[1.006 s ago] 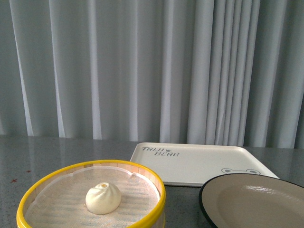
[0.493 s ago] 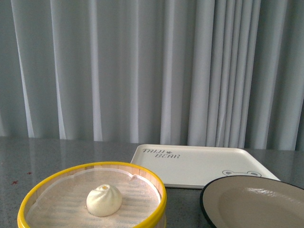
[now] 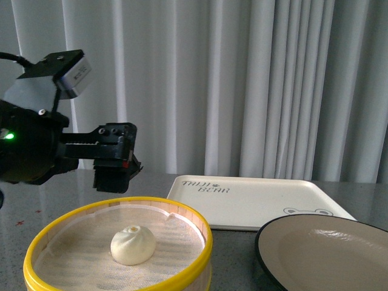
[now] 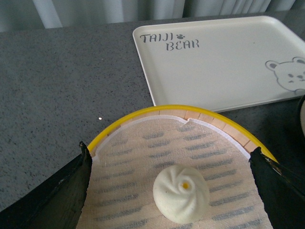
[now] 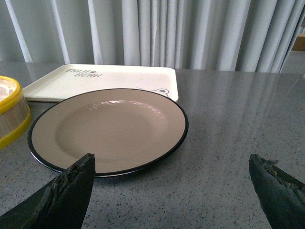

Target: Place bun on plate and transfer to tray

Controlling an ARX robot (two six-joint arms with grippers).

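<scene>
The white pleated bun (image 3: 133, 245) lies on the cloth inside a yellow-rimmed bamboo steamer (image 3: 194, 225). My left gripper (image 3: 115, 165) hangs open above the steamer's far edge, apart from the bun. In the left wrist view the bun (image 4: 181, 193) sits between my open jaws, lower down. The black-rimmed beige plate (image 3: 327, 257) lies empty at the front right, and it shows in the right wrist view (image 5: 109, 129). The cream tray (image 3: 254, 203) with bear print lies behind it, empty. My right gripper (image 5: 171, 191) is open over bare table beside the plate.
Grey speckled table (image 3: 66, 188) with white curtains (image 3: 242, 85) behind it. The steamer's side (image 5: 9, 114) shows in the right wrist view, left of the plate. The tray (image 4: 214, 62) lies beyond the steamer in the left wrist view.
My left arm has come into the front view from the left and now hangs over the steamer. Bun, plate and tray have not moved on the table.
</scene>
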